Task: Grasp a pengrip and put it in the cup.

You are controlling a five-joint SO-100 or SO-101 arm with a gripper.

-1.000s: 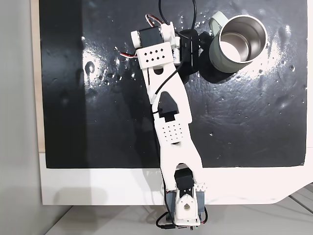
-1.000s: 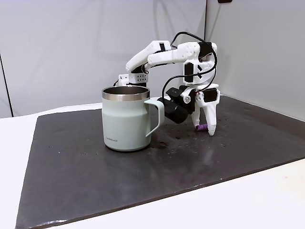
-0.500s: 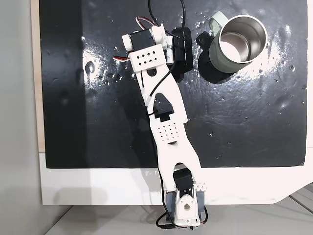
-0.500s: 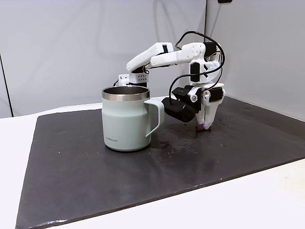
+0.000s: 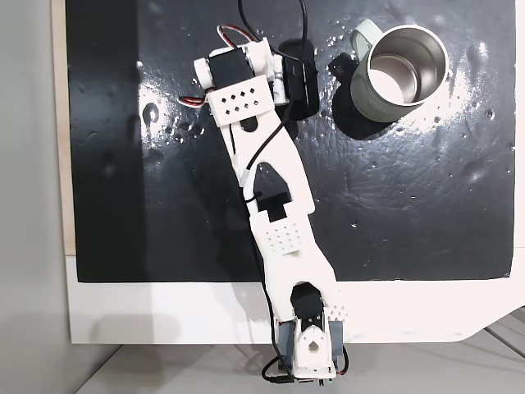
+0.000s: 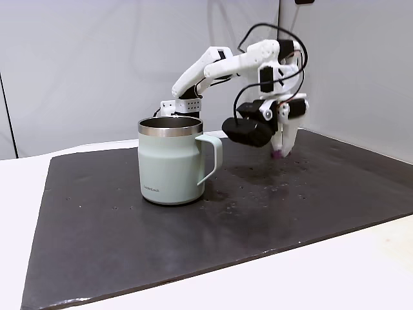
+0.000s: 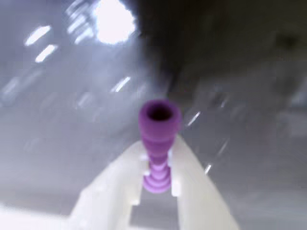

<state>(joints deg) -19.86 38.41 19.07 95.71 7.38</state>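
Side and top fixed views with wrist close-up: carry stage of the pick-and-place. The white two-finger pincer (image 7: 157,179) is closed on the small purple ribbed soft-looking pengrip (image 7: 158,143), which stands pinched between the pale fingers (image 7: 192,182) with its hollow open end facing the wrist camera. In a fixed view from the side, the pincer (image 6: 279,152) hangs tip-down with the purple pengrip (image 6: 276,154) at its tip, apparently raised clear of the glossy black mat (image 6: 129,245) that covers the white tabletop (image 6: 361,271). The large round pale grey-green mug with a shiny steel inside and a side handle (image 6: 170,161) stands upright on the mat, to the left of the pincer in this view and apart from it. In a fixed view from above, the white arm (image 5: 271,205) reaches up the picture, its wrist left of the mug (image 5: 399,72), whose handle points up and to the left toward it.

Step in hand, as judged: grasp done, transfer begun. The next move calls for more height, so that the tip clears the steel rim, then travel across until the pengrip is over the mug's mouth, and release only there. The handle lies on the near side of the path and is the likeliest thing to be clipped.
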